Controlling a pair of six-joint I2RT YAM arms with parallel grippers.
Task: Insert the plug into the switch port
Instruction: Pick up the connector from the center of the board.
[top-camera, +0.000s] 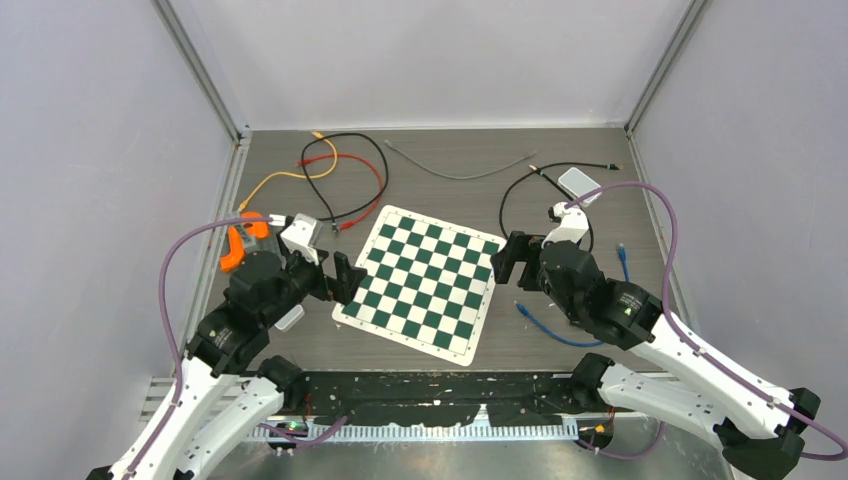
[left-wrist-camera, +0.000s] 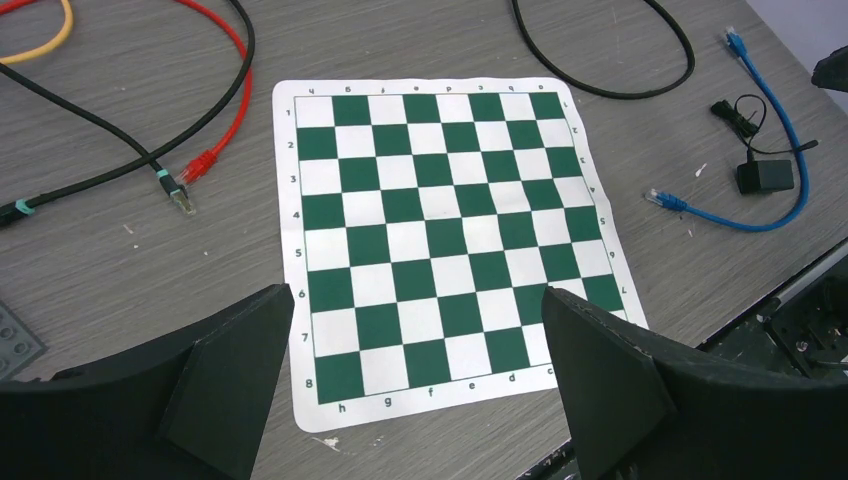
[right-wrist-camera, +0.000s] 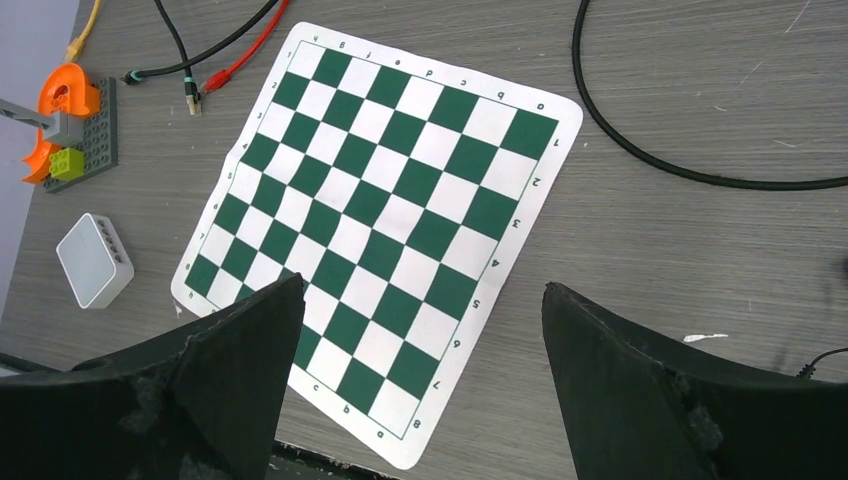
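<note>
Both jaws gape, holding nothing. The switch (right-wrist-camera: 95, 260) sits just off the chessboard's (top-camera: 425, 280) left edge, nearest the left gripper (left-wrist-camera: 415, 296). The blue plug (left-wrist-camera: 655, 198) lies off its right edge, pointing at the board, beside the right gripper (right-wrist-camera: 425, 286).

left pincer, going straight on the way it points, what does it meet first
Probably the chess mat, whose near rows lie between the open fingers of the left pincer; depth is unclear.

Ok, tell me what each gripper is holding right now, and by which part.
Nothing is held. The left gripper and the right gripper both stand open and empty near the chessboard mat.
</note>
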